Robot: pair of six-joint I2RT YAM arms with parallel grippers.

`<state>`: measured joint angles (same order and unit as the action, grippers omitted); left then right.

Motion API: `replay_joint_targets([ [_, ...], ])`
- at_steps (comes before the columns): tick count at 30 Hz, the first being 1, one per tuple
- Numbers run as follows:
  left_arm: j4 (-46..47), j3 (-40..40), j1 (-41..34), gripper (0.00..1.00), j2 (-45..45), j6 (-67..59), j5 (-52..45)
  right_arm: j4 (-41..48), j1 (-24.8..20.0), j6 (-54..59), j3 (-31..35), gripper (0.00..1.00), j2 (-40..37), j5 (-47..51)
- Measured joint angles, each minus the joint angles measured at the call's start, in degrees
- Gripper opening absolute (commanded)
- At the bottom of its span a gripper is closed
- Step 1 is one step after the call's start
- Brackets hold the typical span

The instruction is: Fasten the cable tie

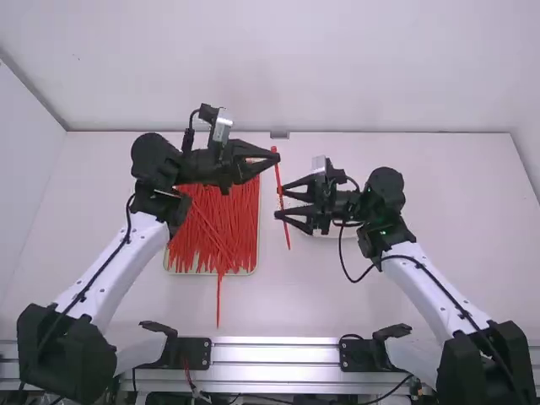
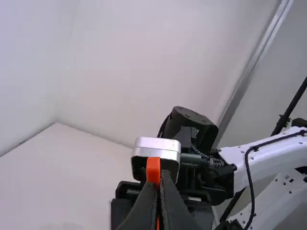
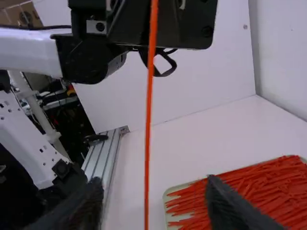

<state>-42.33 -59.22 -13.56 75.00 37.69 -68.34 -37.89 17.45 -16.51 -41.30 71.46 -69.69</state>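
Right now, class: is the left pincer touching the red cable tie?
Touching. The left wrist view shows the left pincer shut on the cable tie, whose head pokes out beyond it.

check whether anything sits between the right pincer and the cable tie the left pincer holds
Nothing visible does. The right pincer is open and the red cable tie, pinched at its head by the left pincer, runs through the gap between its fingers. The pile of spare ties lies off to one side.

Left gripper (image 1: 268,158) pinched the cable tie (image 1: 276,173) between closed jaws; right gripper (image 1: 281,202) faced it, jaws spread apart.
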Motion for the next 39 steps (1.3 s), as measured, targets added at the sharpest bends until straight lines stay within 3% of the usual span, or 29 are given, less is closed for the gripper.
replay_joint_targets([
  [4,1.9,-0.9,0.0,0.01,0.0,0.0,0.0,0.0,-1.1,0.0,0.0,0.98,0.0,-0.4],
  [22,2.9,-1.2,1.0,0.01,0.0,3.1,-0.2,1.2,-1.6,0.2,0.0,0.98,0.0,-0.4],
  [32,12.0,-3.2,4.7,0.02,0.1,6.1,0.0,1.6,-1.6,2.6,0.0,0.98,0.0,0.6],
  [39,27.2,-11.3,6.0,0.02,4.5,4.2,0.1,5.9,-1.6,14.0,0.0,0.98,0.0,0.9],
])
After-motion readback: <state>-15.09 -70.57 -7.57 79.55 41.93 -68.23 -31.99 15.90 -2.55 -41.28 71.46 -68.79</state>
